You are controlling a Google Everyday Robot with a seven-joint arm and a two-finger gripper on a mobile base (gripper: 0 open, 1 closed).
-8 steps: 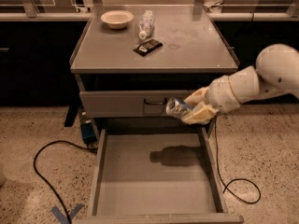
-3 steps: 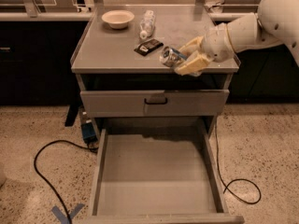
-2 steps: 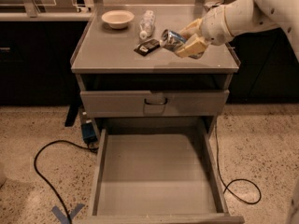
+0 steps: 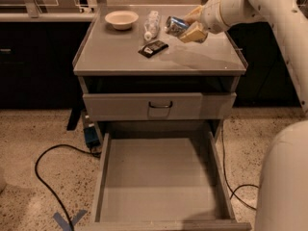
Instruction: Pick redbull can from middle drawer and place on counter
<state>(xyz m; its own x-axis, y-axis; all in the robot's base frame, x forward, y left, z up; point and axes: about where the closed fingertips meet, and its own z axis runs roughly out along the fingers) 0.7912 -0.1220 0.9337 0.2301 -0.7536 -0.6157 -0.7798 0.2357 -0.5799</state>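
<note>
My gripper (image 4: 188, 25) is shut on the redbull can (image 4: 175, 25), a slim silver-and-blue can held on its side. It hangs above the middle of the counter (image 4: 202, 57), the flat grey cabinet top, just right of the clear bottle and behind the black packet. The white arm reaches in from the upper right. The middle drawer (image 4: 159, 182) is pulled out wide below, its grey floor bare.
On the counter stand a white bowl (image 4: 121, 19) at the back left, a clear plastic bottle (image 4: 152, 24) lying beside it and a flat black packet (image 4: 153, 48). A drawer front with a dark loop handle (image 4: 160, 105) sits shut. A black cable (image 4: 53, 158) runs over the floor at left.
My gripper has lifted the can from in front of the upper drawer, up over the counter's front edge, then back and left over the counter top.
</note>
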